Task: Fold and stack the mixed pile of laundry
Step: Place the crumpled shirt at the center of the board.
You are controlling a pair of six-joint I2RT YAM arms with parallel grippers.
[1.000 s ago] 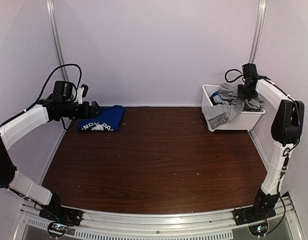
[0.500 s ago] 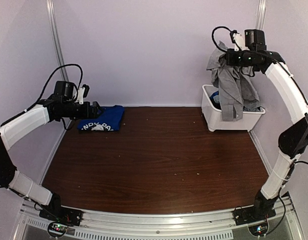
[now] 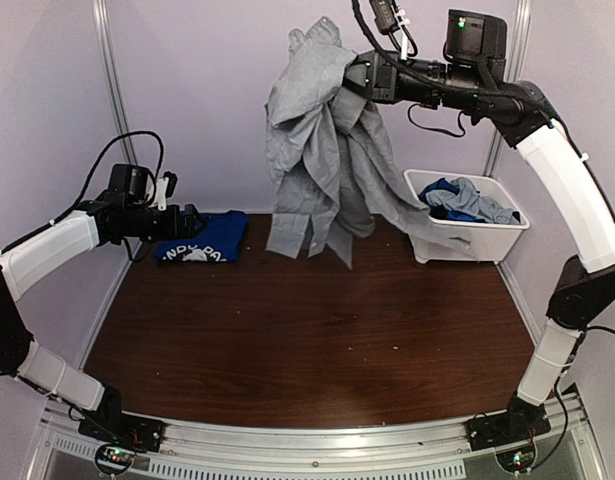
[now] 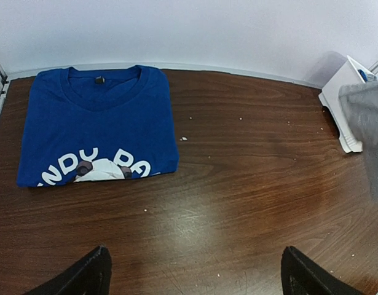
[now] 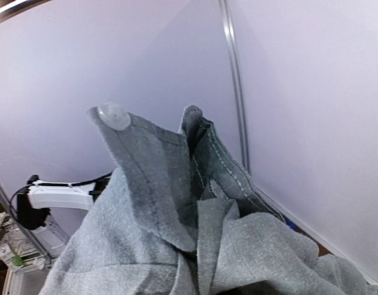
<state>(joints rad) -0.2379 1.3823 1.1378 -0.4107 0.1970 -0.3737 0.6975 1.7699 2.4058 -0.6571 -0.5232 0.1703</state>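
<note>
One grey garment hangs clamped in right tool by far table edge; left tool gapes.

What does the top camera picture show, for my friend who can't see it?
The right gripper holds a big grey garment high above the brown table, one end reaching the white bin. The left gripper hovers open beside a folded blue shirt.

The shirt is light grey, the tee blue with white print.
</note>
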